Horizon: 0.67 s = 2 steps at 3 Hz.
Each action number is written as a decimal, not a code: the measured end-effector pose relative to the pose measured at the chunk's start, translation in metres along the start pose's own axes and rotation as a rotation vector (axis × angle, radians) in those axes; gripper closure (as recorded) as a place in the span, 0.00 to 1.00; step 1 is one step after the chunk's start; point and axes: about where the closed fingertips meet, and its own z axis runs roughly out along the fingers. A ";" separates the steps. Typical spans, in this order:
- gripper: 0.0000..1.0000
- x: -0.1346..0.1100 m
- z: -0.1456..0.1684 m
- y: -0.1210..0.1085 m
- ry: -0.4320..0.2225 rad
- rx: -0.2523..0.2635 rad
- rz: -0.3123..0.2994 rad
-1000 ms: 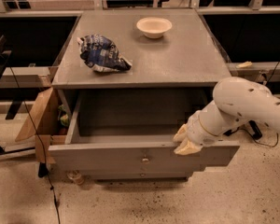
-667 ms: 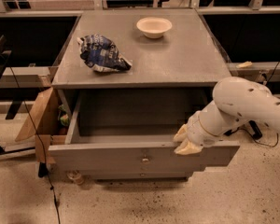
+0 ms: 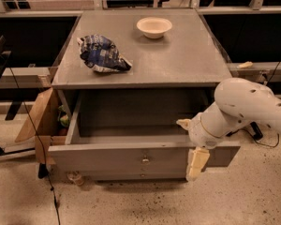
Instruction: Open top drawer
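One drawer concerned: top drawer point(image 3: 107, 156), under desk point(image 3: 187, 60) top, shown drawn well out toward near side, deep box exposed. Gripper point(image 3: 189, 146) placed at right end of drawer front, fingers spread astride upper edge, nothing clenched. Knob point(image 3: 145, 160) at front's centre not touched. Opening judged essentially done; at most slight further pull, then gripper withdrawal, judged left.

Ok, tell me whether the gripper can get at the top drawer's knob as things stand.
Probably yes: the gripper sits at the front of the top drawer, right of the knob, nothing between them.
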 end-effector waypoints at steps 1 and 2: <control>0.00 0.000 0.006 0.001 -0.010 -0.001 -0.008; 0.00 0.005 0.017 0.005 -0.020 -0.013 -0.006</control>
